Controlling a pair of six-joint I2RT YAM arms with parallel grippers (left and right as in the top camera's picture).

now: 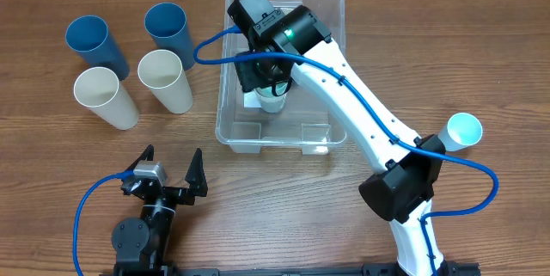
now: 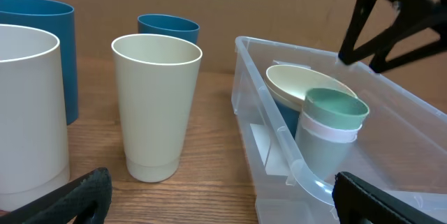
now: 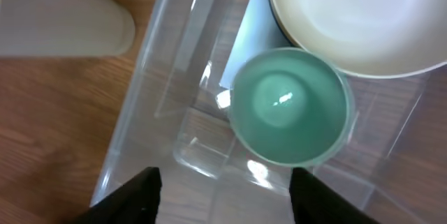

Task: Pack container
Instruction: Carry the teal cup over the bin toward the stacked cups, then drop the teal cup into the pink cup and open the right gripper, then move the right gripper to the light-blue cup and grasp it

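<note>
The clear container [image 1: 277, 143] stands at the table's middle. Inside it are a white bowl [image 3: 356, 21] and a green-lined white cup [image 3: 288, 107] standing upright beside the bowl; both also show in the left wrist view, bowl [image 2: 307, 83] and cup [image 2: 334, 123]. A white label [image 3: 246, 37] lies on the container's bottom. My right gripper [image 3: 223, 196] is open and empty, hovering just above the cup inside the container [image 3: 150, 91]; overhead it [image 1: 268, 82] covers the bowl. My left gripper [image 1: 168, 175] is open and empty, low near the front edge, left of the container [image 2: 260, 105].
Two blue cups [image 1: 96, 44] [image 1: 169, 31] and two cream cups [image 1: 106, 97] [image 1: 165, 80] stand upright left of the container. A white cup with a light-blue inside [image 1: 461, 131] stands at the right, beside my right arm. The nearest cream cup [image 2: 155, 105] stands ahead of my left gripper.
</note>
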